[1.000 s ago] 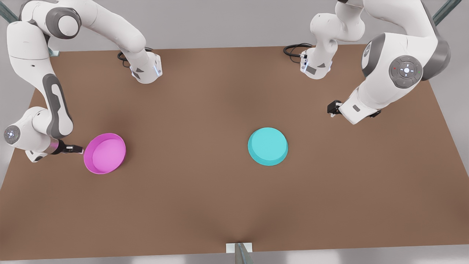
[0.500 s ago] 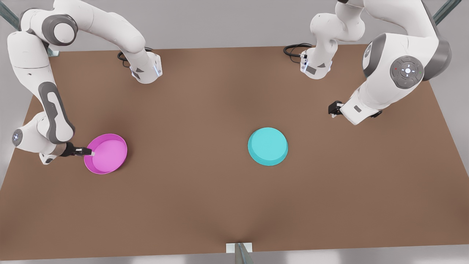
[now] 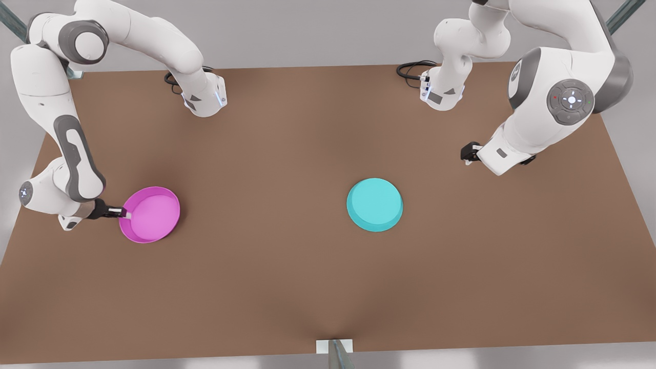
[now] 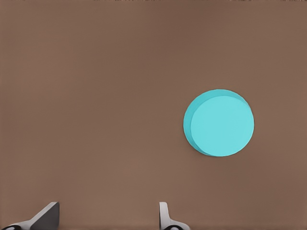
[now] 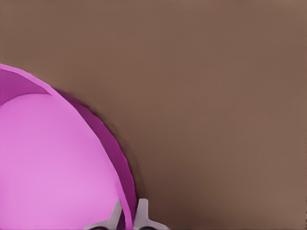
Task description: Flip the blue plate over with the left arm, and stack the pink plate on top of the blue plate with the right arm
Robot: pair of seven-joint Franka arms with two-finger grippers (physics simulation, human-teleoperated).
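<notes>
Table [image 3: 287,277]: a broad brown surface carrying both plates and both arm bases.

Left arm [image 3: 558,102]: stands at the front view's right, raised above the table and well apart from the blue plate; it waits.

Right arm [image 3: 66,148]: stands at the front view's left, bent low so that its wrist reaches the pink plate's rim.

Blue plate [image 3: 374,204]: lies right of the table's centre in the front view, flat base up and rim down, as the left wrist view [image 4: 219,122] also shows. Judged from that, the flip looks done.

Pink plate [image 3: 150,213]: lies toward the front view's left, hollow side up, well apart from the blue plate. It appears to sit on or just above the table; I cannot tell which.

Left gripper [image 3: 469,152]: hangs clear of the blue plate, fingers spread wide with nothing between them, as seen in the left wrist view [image 4: 108,218].

Right gripper [image 3: 124,213]: sits at the pink plate's near edge; in the right wrist view [image 5: 128,215] the two fingers are pinched on either side of the thin rim wall, so it has hold of the plate.

Remaining: by my judgement, lift the pink plate, carry it across to the blue plate and set it on top.
</notes>
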